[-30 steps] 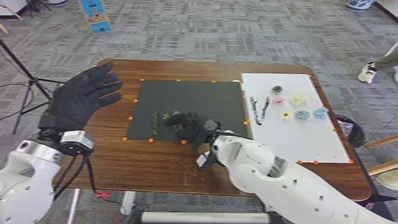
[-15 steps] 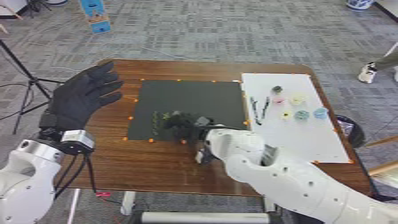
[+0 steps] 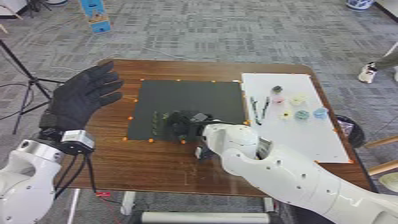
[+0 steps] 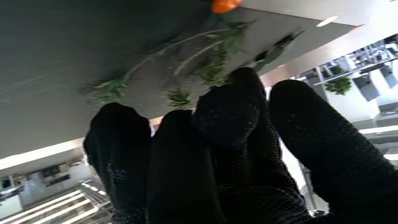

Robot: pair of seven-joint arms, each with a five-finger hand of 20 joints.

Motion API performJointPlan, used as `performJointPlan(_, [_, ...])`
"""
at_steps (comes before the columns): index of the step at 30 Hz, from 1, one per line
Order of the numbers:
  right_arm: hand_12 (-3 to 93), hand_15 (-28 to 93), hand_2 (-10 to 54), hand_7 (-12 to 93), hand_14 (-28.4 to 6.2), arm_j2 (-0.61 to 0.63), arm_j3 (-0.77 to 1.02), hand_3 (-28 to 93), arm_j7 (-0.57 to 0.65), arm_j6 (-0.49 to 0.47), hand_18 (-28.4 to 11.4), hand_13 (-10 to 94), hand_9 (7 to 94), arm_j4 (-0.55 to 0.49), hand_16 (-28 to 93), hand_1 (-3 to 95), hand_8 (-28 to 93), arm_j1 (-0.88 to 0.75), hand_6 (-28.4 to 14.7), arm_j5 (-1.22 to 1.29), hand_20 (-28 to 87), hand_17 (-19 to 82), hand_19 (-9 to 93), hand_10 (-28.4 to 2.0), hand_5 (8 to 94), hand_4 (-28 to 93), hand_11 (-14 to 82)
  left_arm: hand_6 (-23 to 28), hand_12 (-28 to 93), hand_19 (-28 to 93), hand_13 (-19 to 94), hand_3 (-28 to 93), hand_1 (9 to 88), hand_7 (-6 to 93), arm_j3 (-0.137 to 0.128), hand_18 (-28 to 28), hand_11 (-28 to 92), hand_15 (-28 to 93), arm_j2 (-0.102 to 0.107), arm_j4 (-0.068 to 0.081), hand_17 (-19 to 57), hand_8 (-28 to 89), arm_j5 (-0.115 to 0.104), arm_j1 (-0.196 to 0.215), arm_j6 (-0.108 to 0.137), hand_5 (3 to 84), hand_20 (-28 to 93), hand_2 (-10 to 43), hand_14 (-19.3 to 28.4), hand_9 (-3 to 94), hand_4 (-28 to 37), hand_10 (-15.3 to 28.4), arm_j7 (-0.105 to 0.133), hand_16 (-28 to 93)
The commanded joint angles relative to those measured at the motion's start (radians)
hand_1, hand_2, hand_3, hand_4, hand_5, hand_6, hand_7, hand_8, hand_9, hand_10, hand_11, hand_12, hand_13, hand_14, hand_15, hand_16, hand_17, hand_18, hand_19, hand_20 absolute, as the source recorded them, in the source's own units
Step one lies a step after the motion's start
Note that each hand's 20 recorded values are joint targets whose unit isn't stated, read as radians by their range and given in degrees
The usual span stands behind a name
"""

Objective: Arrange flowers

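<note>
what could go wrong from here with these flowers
The right hand is low over the black mat, close to the thin green leafy stems, so a sideways sweep might drag them out of place.

On the white sheet, the light blue flower sits near the teal flower; picking one up could nudge the other.

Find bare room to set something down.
Free: the black square mat's far half, beyond the black-gloved right hand; the white rectangular sheet's near end, short of its small pastel flowers. Crowded: the mat's near part, green leafy stems plus hand.
</note>
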Motion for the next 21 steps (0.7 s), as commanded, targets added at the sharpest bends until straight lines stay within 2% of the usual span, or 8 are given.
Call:
performJointPlan(1, [35.6,86,18.1,16,-5.2,-0.003,0.007,91,0.046,0.004,-22.9,85,83.1,0.015,40,19.0,-13,0.01,1.8,-0.01,74,57,93,-10.5,41.8,-9,63.6,2.8,18,45,24,71,23.3,20.5,0.0,22.7,25,29,-0.002,-0.003,-9.3,-10,-0.005,0.003,-0.002,30.6,9,-4.0,14.8,29.2,-28.3,12.8,0.002,1])
performJointPlan(8, [35.6,86,17.8,16,-5.0,0.0,0.012,91,0.069,-0.006,-22.7,85,83.2,0.015,40,18.8,-13,0.006,1.3,-0.007,74,57,93,-10.4,42.4,-9,63.6,2.8,18,45,24,71,23.2,20.4,-0.003,22.6,25,29,-0.003,-0.003,-9.3,-10,-0.005,0.004,-0.003,30.6,9,-4.1,14.8,29.2,-28.3,12.8,0.001,1])
performJointPlan(12, [35.6,86,17.6,16,-4.9,0.003,0.02,91,0.043,0.01,-22.6,86,83.3,0.009,40,18.5,-13,-0.005,1.2,-0.01,74,58,93,-10.4,42.6,-9,63.6,2.8,18,45,24,71,23.2,20.4,-0.001,22.6,24,29,-0.003,-0.003,-9.3,-10,-0.005,0.002,-0.002,30.6,9,-4.1,14.8,29.2,-28.3,12.7,0.001,1])
performJointPlan(21, [35.8,86,16.0,16,-5.0,0.023,0.057,89,-0.025,0.053,-22.7,85,82.9,-0.089,41,17.8,-13,-0.044,1.2,-0.015,74,57,93,-10.5,42.8,-9,63.6,2.8,18,45,24,71,23.2,20.4,0.0,22.6,25,29,-0.004,-0.002,-9.3,-10,-0.006,0.001,-0.003,30.6,9,-4.0,14.7,29.3,-28.3,12.7,0.0,1])
